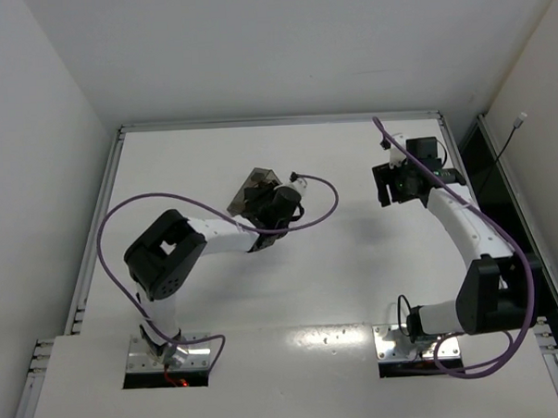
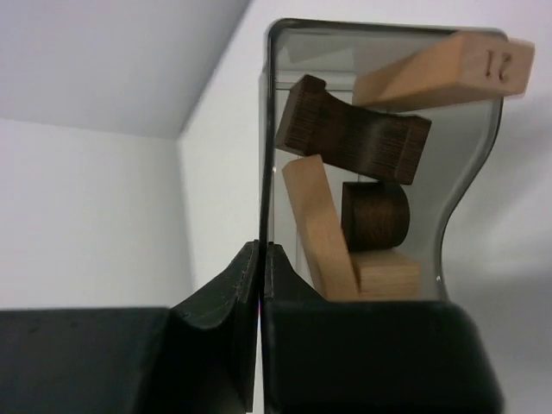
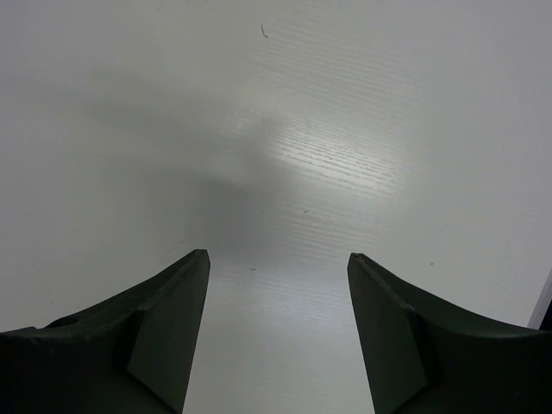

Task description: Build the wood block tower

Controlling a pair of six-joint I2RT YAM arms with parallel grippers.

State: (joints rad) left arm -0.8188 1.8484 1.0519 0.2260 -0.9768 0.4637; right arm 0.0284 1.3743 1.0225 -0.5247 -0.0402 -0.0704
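Five wood blocks (image 2: 354, 138) show through the grey see-through box (image 2: 268, 129): three light tan and two dark brown. They lie jumbled inside it, and one tan block, marked 21, pokes out past the rim. My left gripper (image 2: 260, 259) is pinched tight on the box's side wall, and that arm is bent across toward the middle of the table (image 3: 328, 129). My right gripper (image 3: 278, 285) hangs over bare table at the far right, jaws apart with nothing between them.
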